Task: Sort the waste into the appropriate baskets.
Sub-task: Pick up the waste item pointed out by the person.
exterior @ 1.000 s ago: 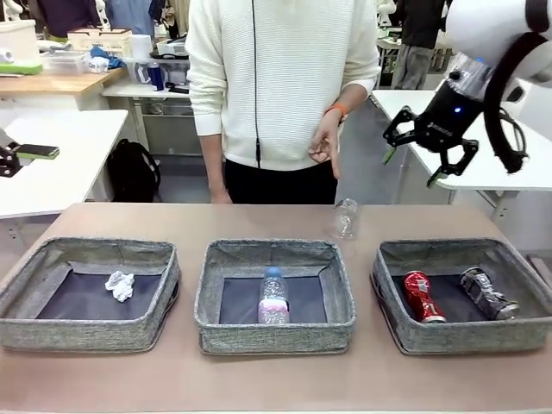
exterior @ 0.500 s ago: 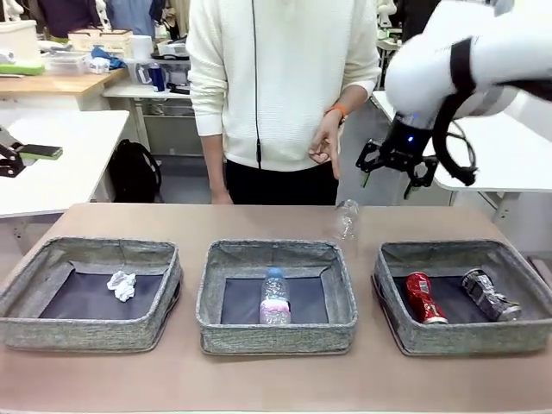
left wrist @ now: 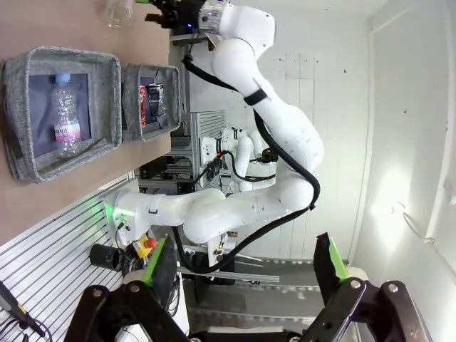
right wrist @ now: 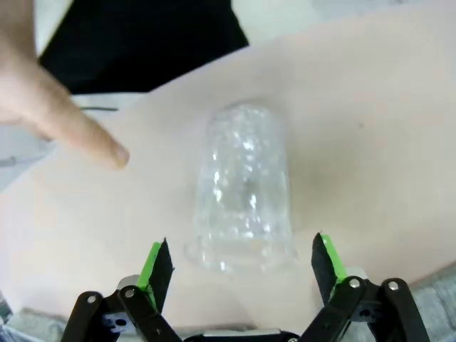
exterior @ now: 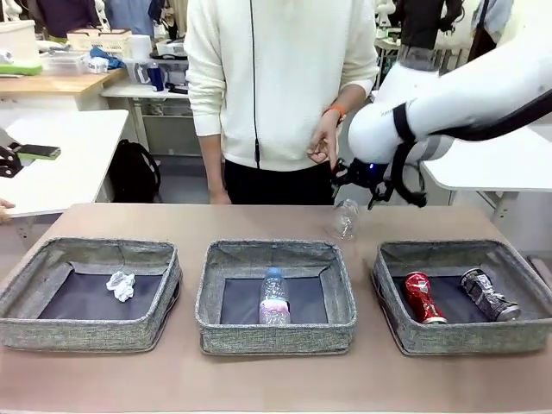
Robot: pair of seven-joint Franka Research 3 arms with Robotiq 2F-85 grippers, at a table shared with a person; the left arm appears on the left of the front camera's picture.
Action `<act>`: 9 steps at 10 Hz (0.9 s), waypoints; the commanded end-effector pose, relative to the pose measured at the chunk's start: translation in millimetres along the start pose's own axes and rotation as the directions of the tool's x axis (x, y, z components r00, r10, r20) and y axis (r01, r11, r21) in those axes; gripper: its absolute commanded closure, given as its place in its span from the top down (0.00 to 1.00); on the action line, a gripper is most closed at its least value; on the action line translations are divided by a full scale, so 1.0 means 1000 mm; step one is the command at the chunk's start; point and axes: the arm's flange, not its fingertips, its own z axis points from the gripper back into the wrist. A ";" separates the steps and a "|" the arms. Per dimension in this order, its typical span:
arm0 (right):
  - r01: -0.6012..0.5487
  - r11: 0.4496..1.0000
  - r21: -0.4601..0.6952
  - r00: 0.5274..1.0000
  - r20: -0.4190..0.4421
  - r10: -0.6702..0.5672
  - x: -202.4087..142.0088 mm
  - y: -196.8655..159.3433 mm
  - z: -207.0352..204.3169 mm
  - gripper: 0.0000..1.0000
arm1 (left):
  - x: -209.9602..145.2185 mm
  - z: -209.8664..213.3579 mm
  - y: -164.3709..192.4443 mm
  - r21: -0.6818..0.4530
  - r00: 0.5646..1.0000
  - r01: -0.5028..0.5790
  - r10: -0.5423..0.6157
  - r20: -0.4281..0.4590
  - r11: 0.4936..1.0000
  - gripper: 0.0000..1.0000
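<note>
Right wrist view is showing the right pincer (right wrist: pixel 242 263) hanging with its green-padded fingers spread wide apart, clamped on nothing. Directly ahead of it, between the lines of the two fingers, the crushed clear plastic container (right wrist: pixel 246 189) is lying on the bare counter (right wrist: pixel 370 142), its wider open end pointing toward the pincer. Off to one side of the container, a person's hand (right wrist: pixel 43 100) is reaching in with one finger stretched toward it, the tip sitting close but apart from the plastic.

From the front, the right pincer (exterior: pixel 360 179) is hovering just above and behind the crushed clear plastic container (exterior: pixel 344 219), with the person's hand (exterior: pixel 325 142) just beside it. On the near side of the pincer, three grey baskets are sitting in a row. The closest one, the right basket (exterior: pixel 431 338), is holding the crushed red can (exterior: pixel 423 297) and the crushed dark can (exterior: pixel 487 293). The middle basket (exterior: pixel 274 339) is holding the clear plastic bottle (exterior: pixel 273 296). Farthest from the pincer, the left basket (exterior: pixel 82 336) is holding the crumpled white paper ball (exterior: pixel 121 285).

Left wrist view is showing the left pincer (left wrist: pixel 246 274) with its fingers standing wide apart and empty, well away from the baskets.
</note>
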 end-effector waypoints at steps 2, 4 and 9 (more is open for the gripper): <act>-0.003 0.997 -0.080 1.000 -0.027 0.001 0.012 0.014 -0.028 1.00 | 0.000 0.000 -0.002 -0.018 1.000 0.020 -0.020 -0.003 1.000 1.00; -0.012 0.996 -0.092 0.999 -0.045 0.008 0.009 0.017 -0.044 1.00 | 0.000 0.000 -0.002 -0.018 1.000 0.020 -0.020 -0.003 1.000 1.00; 0.009 0.995 -0.101 0.996 -0.093 -0.018 0.009 0.010 -0.056 1.00 | 0.000 0.000 -0.002 -0.018 1.000 0.020 -0.020 -0.003 1.000 1.00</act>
